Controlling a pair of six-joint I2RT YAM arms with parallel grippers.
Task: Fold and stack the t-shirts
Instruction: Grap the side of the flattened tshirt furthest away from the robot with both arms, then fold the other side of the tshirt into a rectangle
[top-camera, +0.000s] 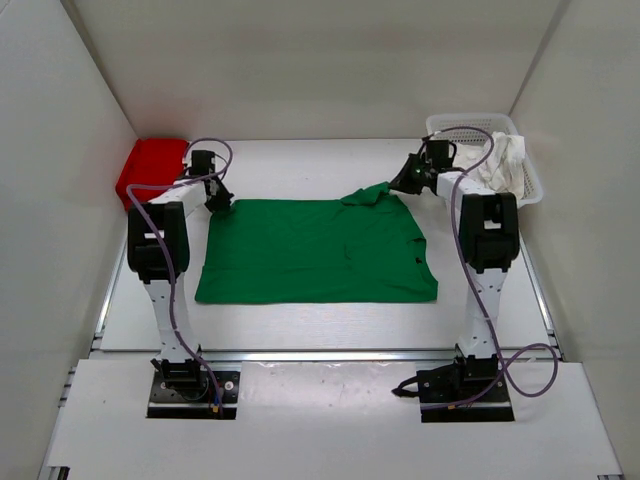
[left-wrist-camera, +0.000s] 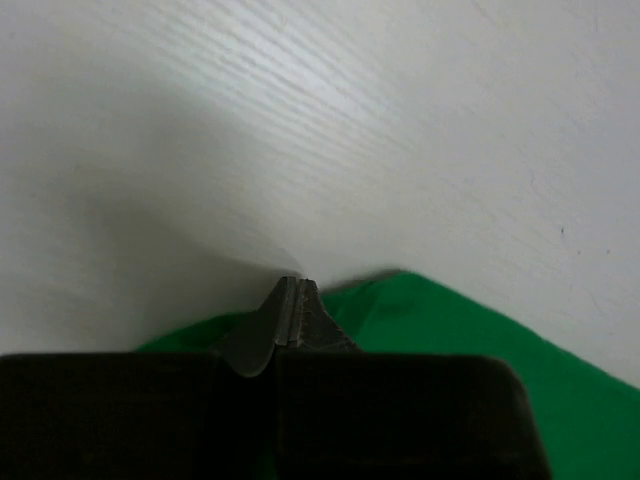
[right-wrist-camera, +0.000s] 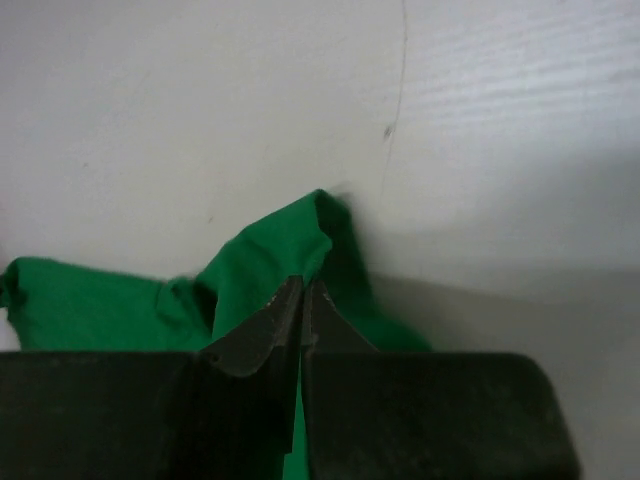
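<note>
Green t-shirt (top-camera: 315, 250) lies spread flat mid-table (top-camera: 330, 325), far-right corner bunched and lifted. Right fingers (top-camera: 398, 186) are clamped on that corner: in the right wrist view the cloth peaks up into the closed tips (right-wrist-camera: 280, 325). Left fingers (top-camera: 219, 204) are pressed together at the far-left corner. The left wrist view shows green either side of the tips (left-wrist-camera: 283, 315), so likely pinched, though no cloth is visible in the seam. Red t-shirt (top-camera: 150, 170) sits at the far-left table edge, well apart. White t-shirt (top-camera: 500, 160) is crumpled in the mesh basket (top-camera: 532, 190), far right. Step in hand – gripping both far corners for the first fold of the green one. Next move likely calls for letting go of both corners, with the shirt still unfolded
</note>
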